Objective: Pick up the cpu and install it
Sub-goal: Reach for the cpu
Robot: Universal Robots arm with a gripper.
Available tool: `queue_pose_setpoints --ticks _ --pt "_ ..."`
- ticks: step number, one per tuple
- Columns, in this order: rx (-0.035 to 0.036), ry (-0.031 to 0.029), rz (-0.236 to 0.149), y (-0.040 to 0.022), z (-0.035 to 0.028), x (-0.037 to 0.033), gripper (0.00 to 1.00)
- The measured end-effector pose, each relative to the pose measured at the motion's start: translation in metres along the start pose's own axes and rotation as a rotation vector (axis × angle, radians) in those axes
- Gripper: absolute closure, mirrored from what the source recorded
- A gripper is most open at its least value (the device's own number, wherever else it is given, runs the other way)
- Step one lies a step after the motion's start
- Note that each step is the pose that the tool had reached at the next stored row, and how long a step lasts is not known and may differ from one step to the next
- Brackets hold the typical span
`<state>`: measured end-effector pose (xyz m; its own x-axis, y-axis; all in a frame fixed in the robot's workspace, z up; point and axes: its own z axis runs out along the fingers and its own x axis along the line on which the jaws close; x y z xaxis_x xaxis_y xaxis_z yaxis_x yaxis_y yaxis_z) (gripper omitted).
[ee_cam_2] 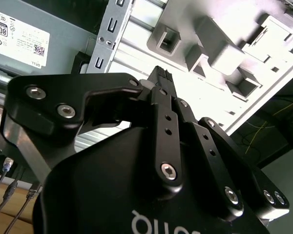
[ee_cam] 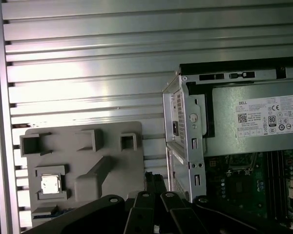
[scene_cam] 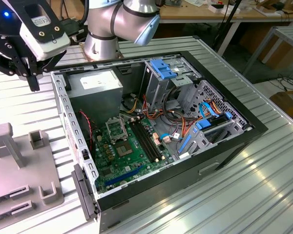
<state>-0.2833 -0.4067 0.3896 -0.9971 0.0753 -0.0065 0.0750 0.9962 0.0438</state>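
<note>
At the exterior view's left, a grey plastic fixture plate (scene_cam: 19, 180) is seen. In the first wrist view alone, the small square grey-topped cpu (ee_cam: 50, 184) is shown seated in one of the plate's pockets. The black gripper (ee_cam: 153, 179), its fingers drawn together on nothing, is held apart from the cpu, toward the plate's side facing the open black computer case (scene_cam: 185, 161).

Work surface: ribbed aluminium table top (scene_cam: 263, 195), long parallel slats, spanning the near and middle ground.
Far furniture: wooden-topped workbench (scene_cam: 185, 12) on pale legs, along the far side.
Far right furniture: grey metal-framed side table (scene_cam: 289, 33).
Floor: dull grey floor (scene_cam: 266, 80), exposed at far right beyond the table edge.
Floor items: loose cables (scene_cam: 285, 83); brown cardboard box (scene_cam: 290, 105) at the right edge.
Light: strong overhead glare, bright bands on the slats near right and far left.
</note>
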Motion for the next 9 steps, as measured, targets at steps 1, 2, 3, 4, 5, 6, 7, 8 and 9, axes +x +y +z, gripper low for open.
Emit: queue_pose_setpoints --ticks 1,2,3,4,5,6,7,8,9 --pt "0.0 0.0 0.0 0.0 0.0 0.0004 0.89" --pt "0.0 0.0 0.0 -0.0001 0.0 0.0008 0.89" --pt "0.0 0.0001 0.0 -0.0001 0.0 0.0013 0.89" --pt "0.0 0.0001 0.0 -0.0001 0.0 0.0016 0.89" --pt "0.0 0.0002 0.0 -0.0002 0.0 0.0021 0.89" --pt "0.0 0.0002 0.0 -0.0002 0.0 0.0026 0.89" --pt "0.0 0.0002 0.0 -0.0002 0.0 0.003 0.89" --pt "0.0 0.0002 0.0 -0.0003 0.0 0.0035 0.89" --pt "0.0 0.0003 0.0 -0.0003 0.0 0.0039 0.89"
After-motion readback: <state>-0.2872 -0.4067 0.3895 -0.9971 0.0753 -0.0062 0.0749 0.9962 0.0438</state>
